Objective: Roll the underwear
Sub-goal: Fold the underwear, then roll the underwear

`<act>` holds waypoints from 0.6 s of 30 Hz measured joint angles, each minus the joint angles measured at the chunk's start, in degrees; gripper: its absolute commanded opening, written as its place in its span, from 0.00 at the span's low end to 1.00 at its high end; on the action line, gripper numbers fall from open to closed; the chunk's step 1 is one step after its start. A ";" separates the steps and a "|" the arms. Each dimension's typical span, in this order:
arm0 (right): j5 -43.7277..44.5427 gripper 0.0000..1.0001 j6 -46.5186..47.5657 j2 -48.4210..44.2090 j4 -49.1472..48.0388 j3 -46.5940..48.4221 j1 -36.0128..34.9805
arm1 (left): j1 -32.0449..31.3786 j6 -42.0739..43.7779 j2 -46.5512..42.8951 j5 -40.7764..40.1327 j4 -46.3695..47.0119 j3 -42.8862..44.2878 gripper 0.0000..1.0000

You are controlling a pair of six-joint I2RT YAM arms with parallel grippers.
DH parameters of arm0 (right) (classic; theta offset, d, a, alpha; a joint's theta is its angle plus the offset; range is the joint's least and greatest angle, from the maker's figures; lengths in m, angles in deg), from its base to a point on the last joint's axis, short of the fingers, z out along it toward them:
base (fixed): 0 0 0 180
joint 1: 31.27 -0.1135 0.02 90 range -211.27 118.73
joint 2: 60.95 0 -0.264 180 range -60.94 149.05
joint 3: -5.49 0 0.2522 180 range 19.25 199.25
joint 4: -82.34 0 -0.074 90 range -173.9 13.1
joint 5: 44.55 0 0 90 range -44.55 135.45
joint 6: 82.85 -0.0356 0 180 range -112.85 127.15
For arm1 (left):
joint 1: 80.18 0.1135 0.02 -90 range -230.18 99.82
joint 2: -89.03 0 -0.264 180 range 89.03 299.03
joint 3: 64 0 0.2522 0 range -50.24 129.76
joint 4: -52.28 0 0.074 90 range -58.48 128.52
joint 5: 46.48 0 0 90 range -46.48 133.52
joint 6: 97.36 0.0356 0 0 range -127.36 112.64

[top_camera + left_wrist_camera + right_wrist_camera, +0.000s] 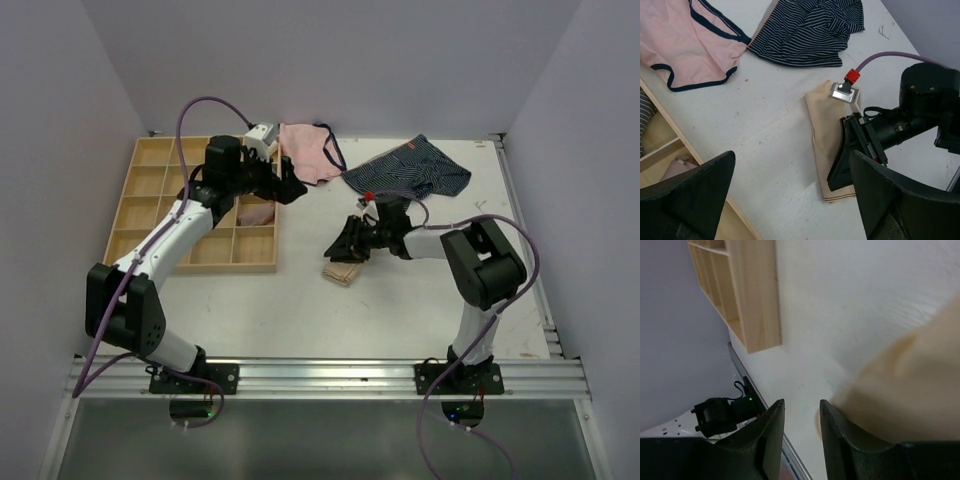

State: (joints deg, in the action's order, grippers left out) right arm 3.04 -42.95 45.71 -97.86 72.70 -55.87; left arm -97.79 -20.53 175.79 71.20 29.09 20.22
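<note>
The pale beige underwear lies folded into a narrow strip on the white table, right of the wooden tray. It also shows in the left wrist view and, blurred, in the right wrist view. My right gripper is low over the strip's far end. Its jaws stand slightly apart with bare table between them, and the cloth lies beside and under the right finger. My left gripper hovers over the tray's right edge, wide open and empty.
A wooden compartment tray stands at the left, with a pinkish cloth in one cell. A pink pair with dark trim and a navy striped pair lie at the back. Walls close in on three sides.
</note>
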 measured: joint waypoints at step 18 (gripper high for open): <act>-18.82 0.44 41.90 9.16 36.65 15.96 3.13 | 0.00 -0.74 -1.14 0.94 0.66 -3.52 1.00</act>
State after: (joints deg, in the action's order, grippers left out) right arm -15.78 -1.05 54.86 -61.20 88.66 -52.74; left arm -97.79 -21.27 174.65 72.14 29.74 16.70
